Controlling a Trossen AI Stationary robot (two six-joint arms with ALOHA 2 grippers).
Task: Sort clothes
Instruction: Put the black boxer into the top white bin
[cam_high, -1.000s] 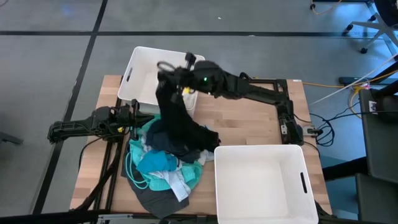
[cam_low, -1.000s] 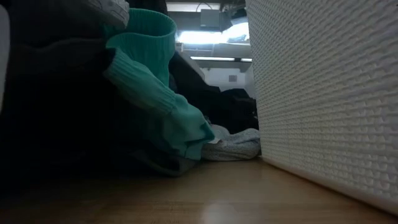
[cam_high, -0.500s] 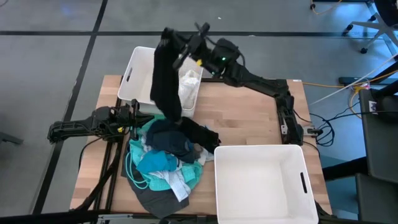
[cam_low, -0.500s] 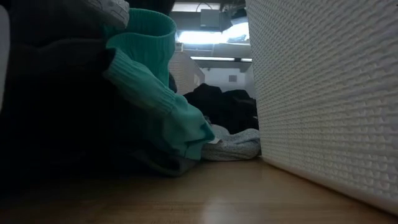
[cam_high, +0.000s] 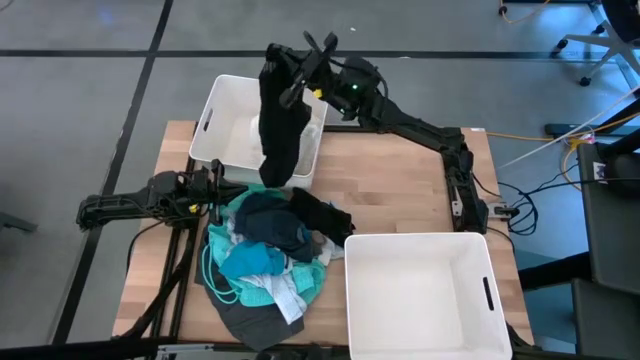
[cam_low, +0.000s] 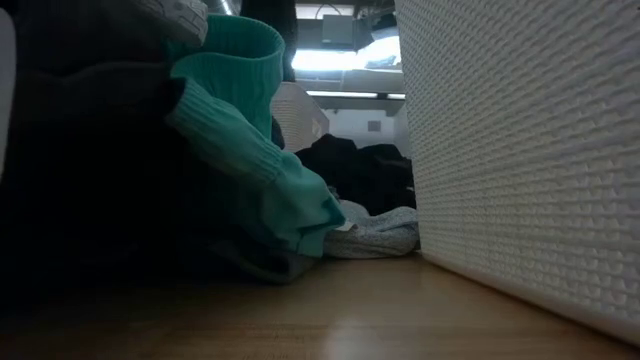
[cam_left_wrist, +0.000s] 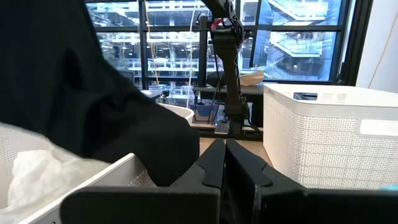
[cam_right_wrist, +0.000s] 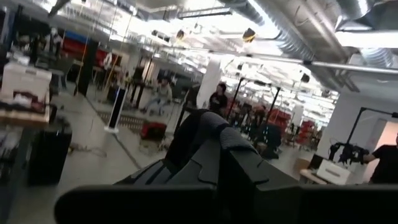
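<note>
Clothes: we see one black garment (cam_high: 277, 120) hanging from our right gripper (cam_high: 296, 72), upper centre of the high view.

Our right gripper is clamped on the garment's top, and the cloth drapes down over the far bin (cam_high: 222, 120), which holds a white piece (cam_left_wrist: 37, 173). Our left gripper (cam_high: 213, 189) rests closed and empty at the frame's left, beside the pile (cam_high: 262, 260). A second bin (cam_high: 420, 295) sits lower right on the table (cam_high: 390, 190).

Hanging garment (cam_high: 275, 125): black. Pile on the light wood table (cam_high: 400, 200): teal (cam_high: 250, 262), dark blue-grey (cam_high: 268, 225), dark grey (cam_high: 245, 322) and black (cam_high: 322, 215) pieces. 2 bins (cam_high: 415, 300), white, with a fine woven-dot texture on the walls.
</note>
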